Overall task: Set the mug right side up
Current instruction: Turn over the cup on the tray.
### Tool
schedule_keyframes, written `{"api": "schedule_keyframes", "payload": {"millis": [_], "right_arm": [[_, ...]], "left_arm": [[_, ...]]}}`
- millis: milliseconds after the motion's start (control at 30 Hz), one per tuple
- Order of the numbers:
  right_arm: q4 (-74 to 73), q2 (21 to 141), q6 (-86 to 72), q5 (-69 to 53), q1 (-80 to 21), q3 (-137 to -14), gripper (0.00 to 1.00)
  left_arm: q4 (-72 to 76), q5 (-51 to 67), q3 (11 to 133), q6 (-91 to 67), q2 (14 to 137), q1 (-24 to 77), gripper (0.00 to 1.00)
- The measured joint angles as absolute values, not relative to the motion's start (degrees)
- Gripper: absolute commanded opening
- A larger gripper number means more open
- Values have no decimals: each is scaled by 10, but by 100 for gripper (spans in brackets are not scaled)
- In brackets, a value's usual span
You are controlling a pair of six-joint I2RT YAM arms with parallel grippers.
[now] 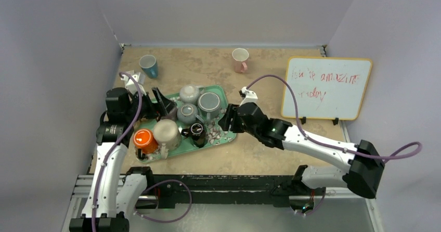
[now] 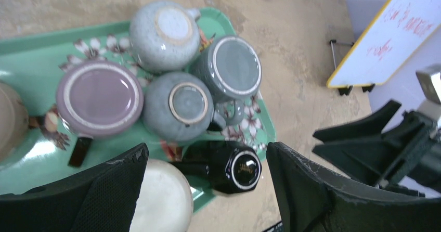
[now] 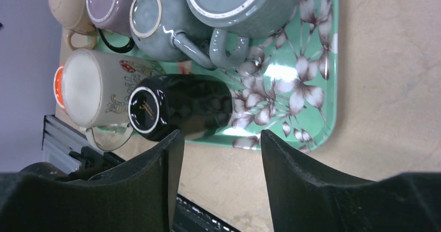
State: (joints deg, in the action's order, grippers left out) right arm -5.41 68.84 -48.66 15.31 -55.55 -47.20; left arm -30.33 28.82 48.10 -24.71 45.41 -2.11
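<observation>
Black mug (image 3: 182, 107) glossy, upside down, base up; near edge of green tray (image 3: 322, 123).

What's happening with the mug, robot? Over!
Left gripper open, right gripper open, both empty. Black mug upside down on tray, not gripped. Grey mugs and cream mug crowd it.

Plain lavender-grey walls (image 1: 218, 8) enclose a mottled tan tabletop (image 1: 270, 65) under even light.

Soft, even light, with glare on the tray (image 3: 281, 73) - edges sharp.
</observation>
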Motion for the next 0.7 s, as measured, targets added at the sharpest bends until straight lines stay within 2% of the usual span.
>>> {"api": "schedule_keyframes", "payload": {"millis": [700], "right_arm": [[-71, 998, -469, 173, -555, -689, 48]], "left_arm": [[-340, 292, 445, -240, 347, -10, 83]]}}
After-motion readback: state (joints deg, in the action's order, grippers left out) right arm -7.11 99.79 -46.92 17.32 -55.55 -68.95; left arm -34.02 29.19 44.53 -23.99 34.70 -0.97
